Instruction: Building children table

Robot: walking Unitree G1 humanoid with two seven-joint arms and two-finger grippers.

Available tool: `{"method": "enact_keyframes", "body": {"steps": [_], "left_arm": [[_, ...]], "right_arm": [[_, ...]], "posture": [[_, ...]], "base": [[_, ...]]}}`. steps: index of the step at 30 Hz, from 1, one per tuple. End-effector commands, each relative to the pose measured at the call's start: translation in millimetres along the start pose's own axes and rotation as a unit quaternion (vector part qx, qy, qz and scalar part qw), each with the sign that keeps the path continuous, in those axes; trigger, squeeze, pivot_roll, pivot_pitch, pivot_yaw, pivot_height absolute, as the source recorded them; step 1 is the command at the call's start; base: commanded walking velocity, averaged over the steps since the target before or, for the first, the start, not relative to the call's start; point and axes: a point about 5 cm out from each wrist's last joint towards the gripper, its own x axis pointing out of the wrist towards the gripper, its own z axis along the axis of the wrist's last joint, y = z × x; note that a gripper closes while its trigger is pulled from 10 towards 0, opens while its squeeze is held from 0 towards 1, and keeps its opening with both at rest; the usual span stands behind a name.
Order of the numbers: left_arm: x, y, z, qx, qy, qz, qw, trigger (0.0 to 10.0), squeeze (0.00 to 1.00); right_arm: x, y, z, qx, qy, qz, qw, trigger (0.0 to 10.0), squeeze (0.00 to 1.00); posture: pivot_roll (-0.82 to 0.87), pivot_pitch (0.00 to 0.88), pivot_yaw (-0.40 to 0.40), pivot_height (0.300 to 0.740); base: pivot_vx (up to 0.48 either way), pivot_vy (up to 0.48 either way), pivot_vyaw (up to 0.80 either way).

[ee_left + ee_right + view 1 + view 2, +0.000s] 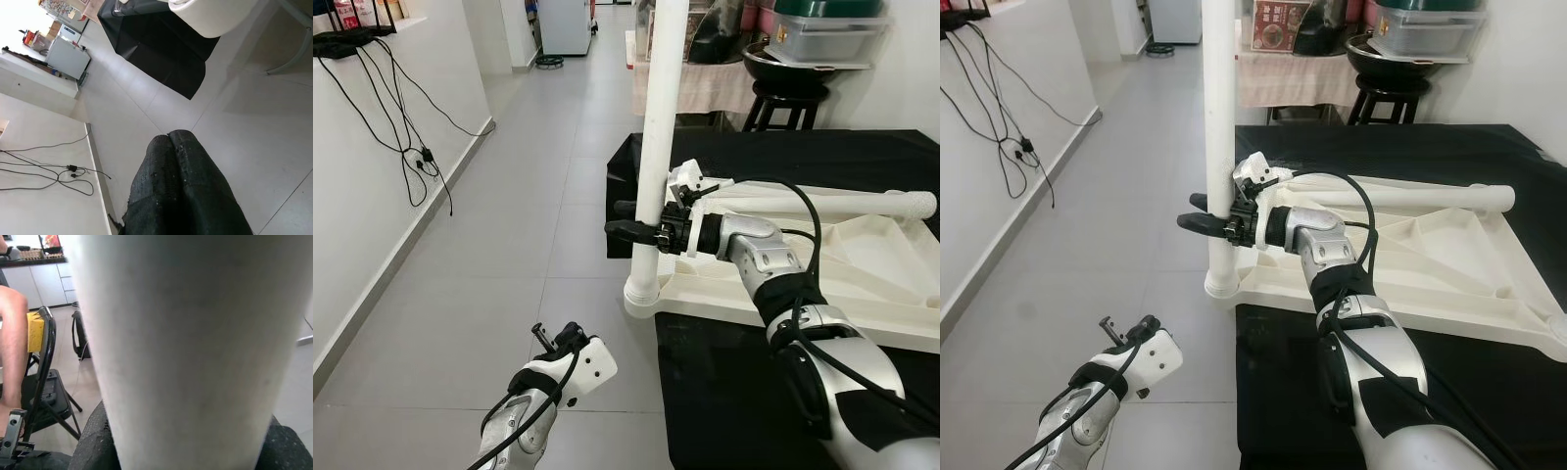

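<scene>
The white children's table top (862,264) lies upside down on a black cloth. One white leg (658,147) stands upright in the socket at its near left corner. My right gripper (641,233) is shut on this leg a little above the socket, and in the right wrist view the leg (186,347) sits between the black fingers (93,440). A second white leg (842,204) lies flat across the table top. My left gripper (553,338) hangs low over the floor at the lower left, its fingertips (171,134) pressed together on nothing.
The black cloth (724,392) covers the work surface on the right. Grey tiled floor (509,245) stretches to the left up to a wall with dangling cables (411,157). A stool with a black pot (783,78) stands behind. A person's leg (10,333) and a folding chair (46,382) are nearby.
</scene>
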Motion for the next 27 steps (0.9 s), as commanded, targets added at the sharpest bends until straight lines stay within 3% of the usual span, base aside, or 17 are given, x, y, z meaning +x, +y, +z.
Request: {"method": "enact_keyframes", "body": {"steps": [1, 3, 5, 6, 7, 8, 9, 10, 11, 14, 16, 17, 19, 21, 22, 25, 27], "left_arm": [[-2.2, -2.0, 1, -0.004, 0.001, -0.005, 1.0, 10.0, 0.0], [-3.0, -1.8, 3, -0.004, 0.0, -0.004, 1.0, 10.0, 0.0], [-3.0, -1.8, 3, -0.004, 0.0, -0.004, 1.0, 10.0, 0.0], [-3.0, -1.0, 3, -0.004, 0.0, -0.004, 1.0, 10.0, 0.0], [-3.0, -1.0, 3, -0.004, 0.0, -0.004, 1.0, 10.0, 0.0], [-3.0, 0.0, 2, -0.004, 0.0, -0.004, 1.0, 10.0, 0.0], [-3.0, 0.0, 2, -0.004, 0.0, -0.004, 1.0, 10.0, 0.0], [-3.7, 0.8, 1, -0.003, 0.001, -0.004, 1.0, 10.0, 0.0], [-4.2, 1.2, 0, -0.003, 0.001, -0.004, 1.0, 10.0, 0.0], [-4.2, 1.2, 0, -0.003, 0.001, -0.004, 1.0, 10.0, 0.0], [-4.4, 1.2, -1, -0.003, 0.002, -0.005, 1.0, 10.0, 0.0], [-4.8, 1.4, -1, -0.004, 0.002, -0.005, 1.0, 10.0, 0.0], [-4.8, 1.4, -1, -0.004, 0.002, -0.005, 1.0, 10.0, 0.0], [-4.9, 1.6, -2, -0.004, 0.002, -0.005, 1.0, 10.0, 0.0], [-4.7, 1.7, -2, -0.004, 0.003, -0.005, 1.0, 10.0, 0.0], [-4.3, 1.8, -2, -0.004, 0.003, -0.005, 1.0, 10.0, 0.0], [-3.4, 1.7, -2, -0.004, 0.004, -0.006, 1.0, 10.0, 0.0]], "right_arm": [[-3.2, 6.3, -29, 0.039, 0.022, -0.001, 0.999, 0.0, 0.0], [-11.9, 7.7, -50, 0.059, 0.019, -0.078, 0.995, 0.0, 0.0], [-11.9, 7.7, -50, 0.059, 0.019, -0.078, 0.995, 0.0, 0.0], [-15.6, 2.7, -73, 0.086, 0.049, -0.242, 0.965, 0.0, 0.0], [-15.6, 2.7, -73, 0.086, 0.049, -0.242, 0.965, 0.0, 0.0], [-33.4, 4.6, -98, 0.127, 0.079, -0.39, 0.909, 0.0, 0.0], [-33.4, 4.6, -98, 0.127, 0.079, -0.39, 0.909, 0.0, 0.0], [-46.9, 10.6, -108, 0.111, 0.096, -0.462, 0.875, 0.0, 0.0], [-53.0, 17.7, -109, 0.104, 0.099, -0.489, 0.861, 0.0, 0.0], [-53.0, 17.7, -109, 0.104, 0.099, -0.489, 0.861, 0.0, 0.0], [-53.1, 22.5, -104, 0.089, 0.089, -0.482, 0.867, 0.0, 0.0], [-44.4, 26.8, -96, 0.073, 0.078, -0.46, 0.882, 0.0, 0.0], [-44.4, 26.8, -96, 0.073, 0.078, -0.46, 0.882, 0.0, 0.0], [-35.5, 30.2, -91, 0.07, 0.075, -0.44, 0.892, 0.0, 0.0], [-29.0, 31.4, -87, 0.065, 0.073, -0.43, 0.898, 9.4, 0.0], [-19.7, 31.6, -81, 0.066, 0.069, -0.415, 0.905, 10.0, 0.0], [-6.1, 30.0, -66, 0.056, 0.05, -0.375, 0.924, 10.0, 0.06]], "posture": [[0.03, 0.0, -0.039, 0.74], [0.05, 0.0, -0.057, 0.74], [0.05, 0.0, -0.057, 0.74], [0.06, 0.0, -0.063, 0.74], [0.06, 0.0, -0.063, 0.74], [0.07, 0.0, -0.066, 0.74], [0.07, 0.0, -0.066, 0.74], [0.04, 0.0, -0.048, 0.74], [0.02, 0.0, -0.042, 0.74], [0.02, 0.0, -0.042, 0.74], [0.02, 0.0, -0.042, 0.74], [0.02, 0.0, -0.038, 0.74], [0.02, 0.0, -0.038, 0.74], [0.03, 0.0, -0.039, 0.74], [0.03, 0.0, -0.041, 0.74], [0.03, 0.0, -0.037, 0.74], [0.03, 0.0, -0.037, 0.74]], "base": [[0.0, 0.0, 0.0], [0.0, 0.0, 0.0], [0.0, 0.0, 0.0], [0.0, 0.0, 0.0], [0.0, 0.0, 0.0], [0.0, 0.0, 0.0], [0.0, 0.0, 0.0], [0.0, 0.0, 0.0], [0.0, 0.0, 0.0], [0.0, 0.0, 0.0], [0.0, 0.0, 0.0], [0.0, 0.0, 0.0], [0.0, 0.0, 0.0], [0.0, 0.0, 0.0], [0.0, 0.0, 0.0], [0.0, 0.0, 0.0], [0.0, 0.0, 0.0]]}}
